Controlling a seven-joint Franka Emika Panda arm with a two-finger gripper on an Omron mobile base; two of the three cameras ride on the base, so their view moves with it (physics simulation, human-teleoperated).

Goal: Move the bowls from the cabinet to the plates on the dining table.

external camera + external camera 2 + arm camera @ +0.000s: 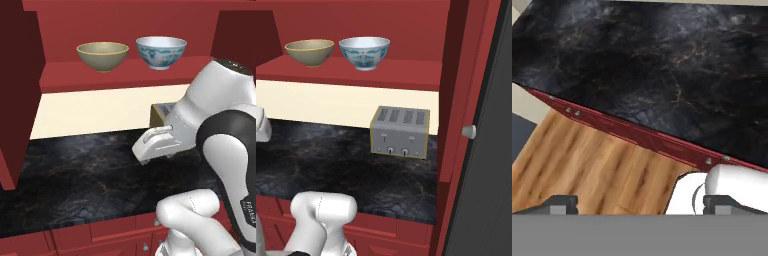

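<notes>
Gripper (640,204): fingers (561,202) stand wide apart, nothing between them; they point down over the counter edge and the wood floor (587,170), idle rather than reaching.
Tan bowl (102,55): upright on the cabinet shelf, well above and beyond the fingers; mouth up, so a rim grasp looks possible.
Patterned bowl (161,52): upright just beside the tan one, apart from it, equally far from the fingers.
Cabinet (100,77): doors swung open, likely so the shelf can be reached.
Counter (85,175): black marbled top, directly under the fingers.
Toaster (400,131): on the counter below the shelf, off to the side of the fingers.
Step, as I judge it: the lift toward a bowl is not yet begun.
</notes>
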